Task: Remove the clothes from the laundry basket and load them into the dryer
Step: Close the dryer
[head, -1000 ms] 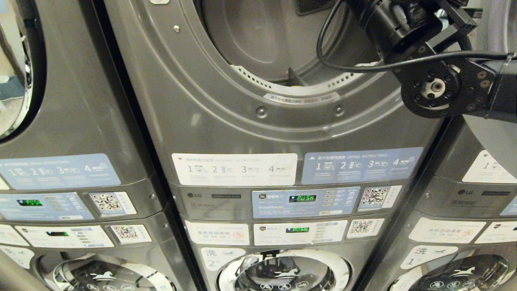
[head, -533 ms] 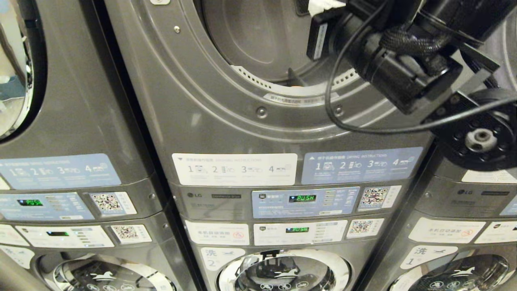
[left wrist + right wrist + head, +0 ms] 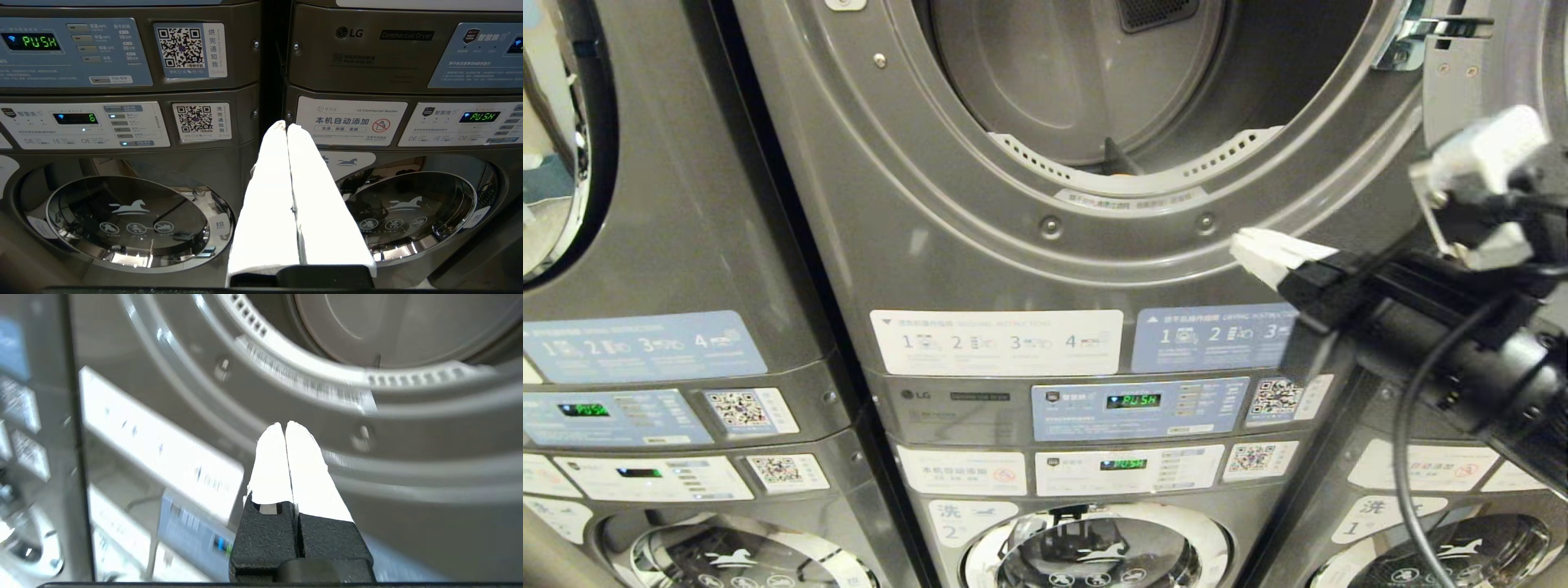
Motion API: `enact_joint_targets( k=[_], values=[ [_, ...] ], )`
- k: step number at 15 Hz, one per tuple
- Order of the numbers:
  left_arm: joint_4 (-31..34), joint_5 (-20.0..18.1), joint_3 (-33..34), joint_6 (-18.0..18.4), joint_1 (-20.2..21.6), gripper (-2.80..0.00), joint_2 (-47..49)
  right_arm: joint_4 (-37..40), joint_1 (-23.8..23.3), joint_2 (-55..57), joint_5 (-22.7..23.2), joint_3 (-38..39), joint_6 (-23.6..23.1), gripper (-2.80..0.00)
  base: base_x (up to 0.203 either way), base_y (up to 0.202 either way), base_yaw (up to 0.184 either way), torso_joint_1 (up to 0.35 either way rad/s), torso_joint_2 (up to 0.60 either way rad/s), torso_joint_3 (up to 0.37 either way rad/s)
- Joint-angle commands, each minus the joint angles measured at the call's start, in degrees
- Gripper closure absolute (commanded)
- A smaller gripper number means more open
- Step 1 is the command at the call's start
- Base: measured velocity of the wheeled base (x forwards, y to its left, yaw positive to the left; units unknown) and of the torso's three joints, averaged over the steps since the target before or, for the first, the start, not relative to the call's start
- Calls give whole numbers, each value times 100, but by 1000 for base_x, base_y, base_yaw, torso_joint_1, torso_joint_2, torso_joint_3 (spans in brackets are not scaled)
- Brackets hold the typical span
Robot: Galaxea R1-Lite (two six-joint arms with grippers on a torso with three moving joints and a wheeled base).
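We read "LG" (image 3: 916, 395) and "PUSH" (image 3: 1133, 401) under the dryer (image 3: 980, 204); our right end effector (image 3: 1245, 245) is pressed together, empty, pointing leftward.

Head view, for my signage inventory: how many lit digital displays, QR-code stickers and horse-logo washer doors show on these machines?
Small green-lit digital displays: 4
Square black-and-white QR-code stickers: 4
Round chrome-ringed washer doors with a white horse logo: 3
Total: 11
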Motion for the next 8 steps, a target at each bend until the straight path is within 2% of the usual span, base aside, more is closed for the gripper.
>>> enact_joint_targets(
  k=[1, 5, 8],
  values=[
    [0, 1, 0, -1, 6, 0, -2, -30, 39, -669, -25, 432, -17, 0, 0, 0, 0, 0, 0, 0],
    [0, 1, 0, 0, 6, 0, -2, 232, -233, -1135, -426, 685, -24, 0, 0, 0, 0, 0, 0, 0],
    [0, 1, 0, 17, -2, 0, -2, 240, -558, -1595, -444, 1016, -34, 0, 0, 0, 0, 0, 0, 0]
  ],
)
